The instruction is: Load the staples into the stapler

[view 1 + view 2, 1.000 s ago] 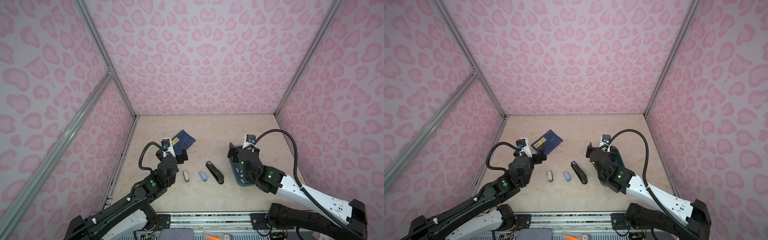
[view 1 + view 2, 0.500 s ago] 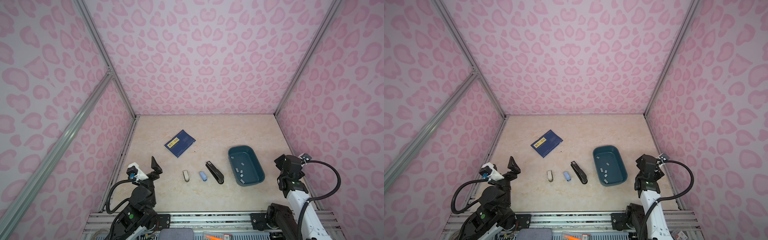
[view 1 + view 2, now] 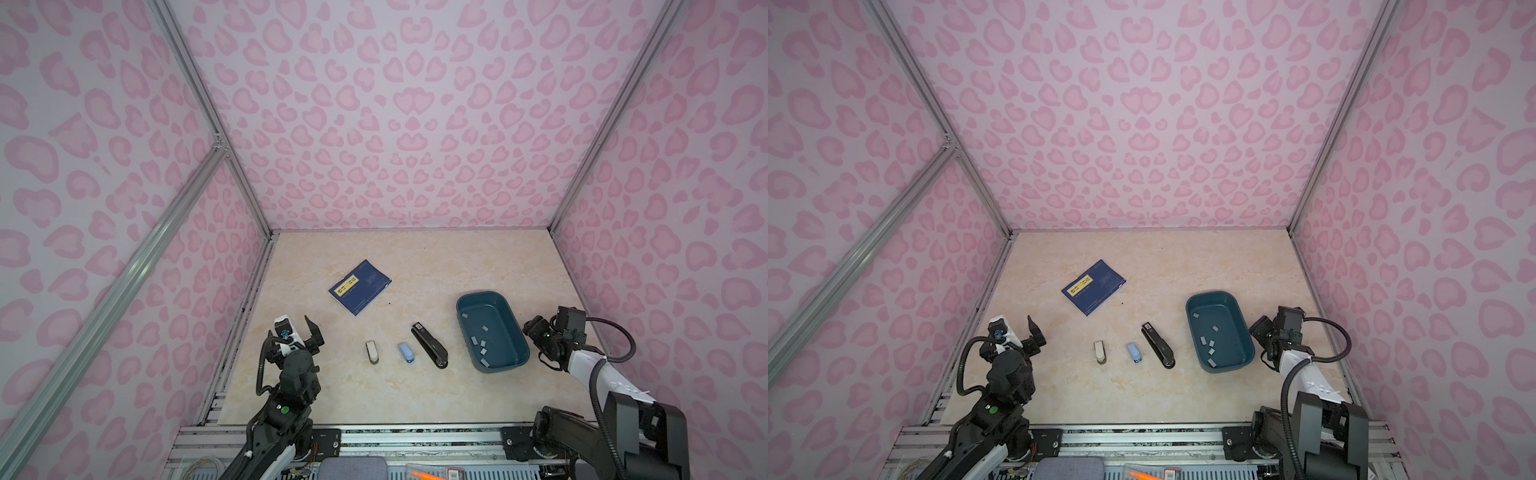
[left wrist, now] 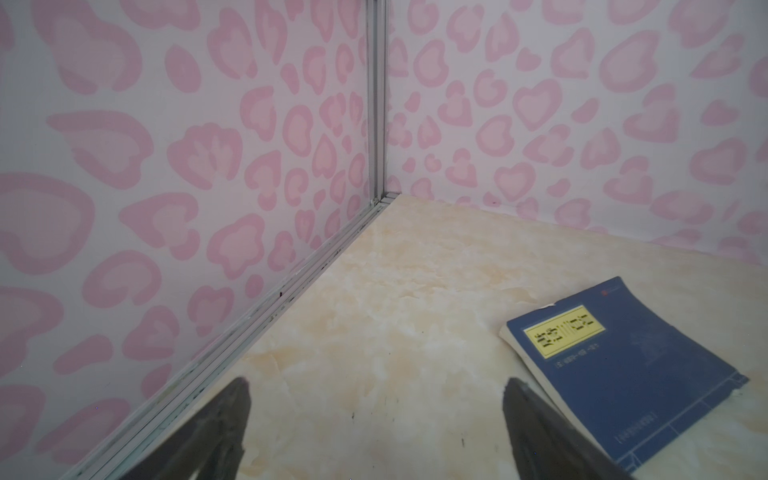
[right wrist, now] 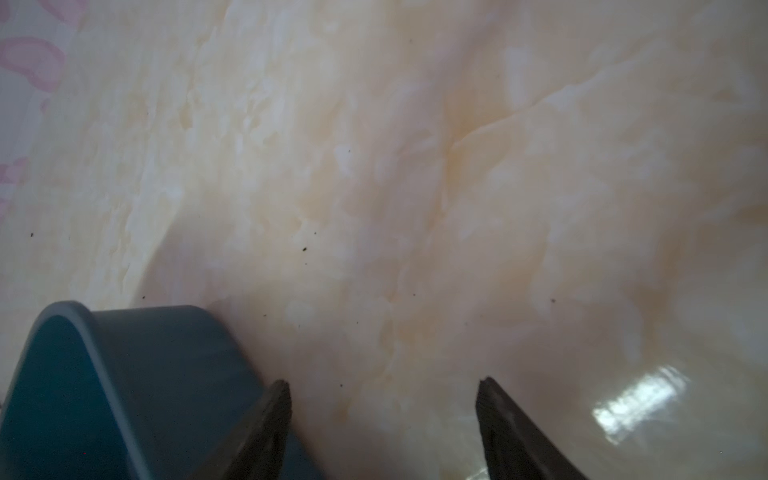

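Right gripper [image 5: 382, 388] beside tray [image 5: 137, 374] (stapler [image 3: 429, 345] diagonal)

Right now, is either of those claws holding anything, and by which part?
Nothing is held. The left gripper and the right gripper both stand open and empty; the staples lie loose in the teal tray.

Both top views: high over the near edge, facing steeply down, far off; both cover the whole counter [image 3: 415, 399], lower centre of frame. Left wrist view: low, past left end effector [image 4: 377, 380] toward a wall corner [image 4: 377, 183] and book [image 4: 623, 365]. Right wrist view: past right end effector [image 5: 383, 381], close above counter and tray [image 5: 166, 353].
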Controlling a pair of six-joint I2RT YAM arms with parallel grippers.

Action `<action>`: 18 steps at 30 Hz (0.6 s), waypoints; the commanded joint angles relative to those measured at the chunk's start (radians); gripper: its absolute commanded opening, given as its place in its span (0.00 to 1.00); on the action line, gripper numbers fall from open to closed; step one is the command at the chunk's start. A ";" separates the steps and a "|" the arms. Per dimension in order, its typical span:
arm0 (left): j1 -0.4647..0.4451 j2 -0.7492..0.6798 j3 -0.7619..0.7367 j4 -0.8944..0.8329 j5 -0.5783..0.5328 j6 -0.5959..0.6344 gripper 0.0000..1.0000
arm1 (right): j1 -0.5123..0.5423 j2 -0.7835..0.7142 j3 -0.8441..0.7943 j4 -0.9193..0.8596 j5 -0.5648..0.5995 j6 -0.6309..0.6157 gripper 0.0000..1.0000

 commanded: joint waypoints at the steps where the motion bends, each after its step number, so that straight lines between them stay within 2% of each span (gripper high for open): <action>1: 0.111 0.152 0.041 0.142 0.150 -0.090 0.96 | 0.015 0.047 -0.007 0.086 -0.106 0.040 0.71; 4: 0.178 0.322 0.087 0.194 0.205 -0.122 0.96 | 0.040 0.111 0.016 0.098 -0.134 0.040 0.69; 10: 0.188 0.590 0.173 0.264 0.156 -0.127 0.96 | 0.091 0.162 0.028 0.132 -0.167 0.065 0.68; 15: 0.194 0.622 0.149 0.381 0.109 -0.102 0.96 | 0.113 0.128 0.054 0.104 -0.098 0.029 0.69; 18: 0.202 0.656 0.130 0.497 0.078 -0.065 0.96 | 0.110 0.071 0.090 0.070 0.089 -0.024 0.72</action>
